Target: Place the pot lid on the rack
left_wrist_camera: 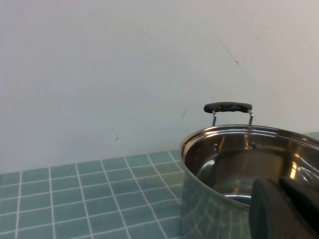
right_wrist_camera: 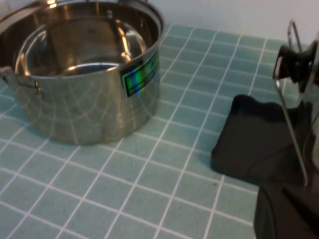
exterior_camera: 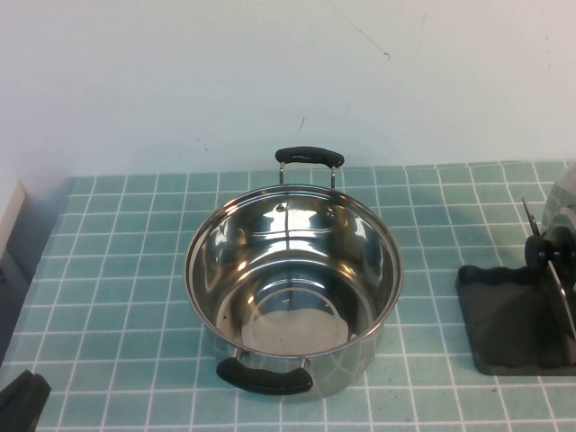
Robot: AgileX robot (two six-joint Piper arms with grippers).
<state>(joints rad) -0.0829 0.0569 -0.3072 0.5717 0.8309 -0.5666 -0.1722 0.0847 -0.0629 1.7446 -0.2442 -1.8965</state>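
Observation:
The pot lid [exterior_camera: 563,209] stands on edge in the rack [exterior_camera: 500,317] at the table's right edge, its black knob facing the pot. In the right wrist view the lid's knob [right_wrist_camera: 295,62] shows above the rack's dark base [right_wrist_camera: 254,144], behind a wire loop. My right gripper [right_wrist_camera: 285,193] is shut and empty, just in front of the rack, clear of the lid. It is outside the high view. My left gripper [exterior_camera: 23,399] is shut and empty at the front left corner; in the left wrist view it [left_wrist_camera: 280,188] sits beside the steel pot [left_wrist_camera: 234,169].
The open steel pot [exterior_camera: 293,286] with two black handles stands in the middle of the green tiled table [exterior_camera: 117,270]. A white wall runs along the back. The table's left edge lies near my left gripper.

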